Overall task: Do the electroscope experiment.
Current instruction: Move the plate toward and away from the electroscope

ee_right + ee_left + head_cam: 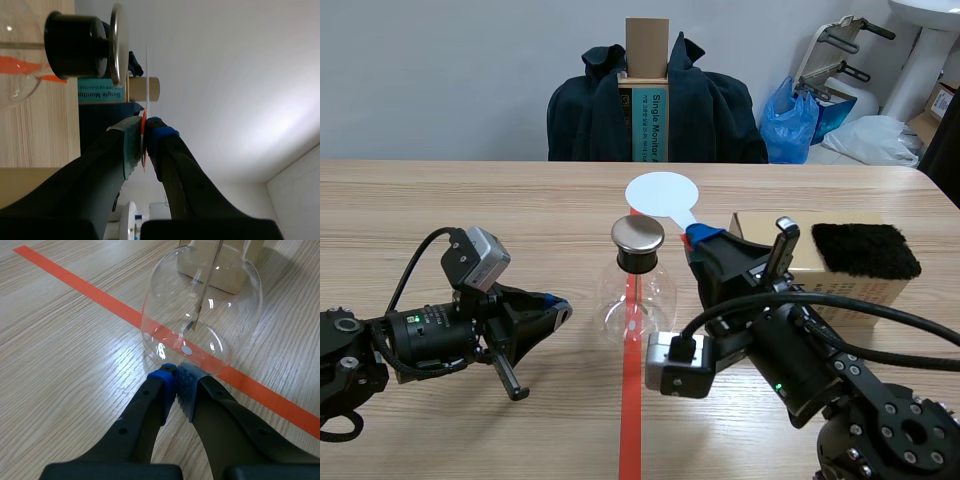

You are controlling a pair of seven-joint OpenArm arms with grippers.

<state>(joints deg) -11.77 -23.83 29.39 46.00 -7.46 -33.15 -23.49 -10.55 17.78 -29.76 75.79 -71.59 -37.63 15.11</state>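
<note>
Electroscope: we see a round glass flask (636, 298) standing upright on the orange-red tape line (631, 420) near the middle of the table (470, 200). A black stopper (640, 259) sits in its neck, with a flat metal cap (638, 234) on top.
Inside the flask: from the left wrist view we make out a thin rod (199, 300) hanging down the centre.
Left gripper (560, 308): low over the table. Its pads are pressed together on nothing, and the tips lie just beside the flask's lower wall. We cannot tell whether they touch it.
Right gripper (705, 235): clamped narrowly on the red handle of a white disc (661, 192), just beside the flask's neck.
White disc: held in the air close to the metal cap. In the right wrist view we see it edge-on, with a small gap between the two.
Beside the right arm: a cardboard box (880, 290) carries a black furry pad (865, 250).
Beyond the table: a dark jacket (590, 110).
</note>
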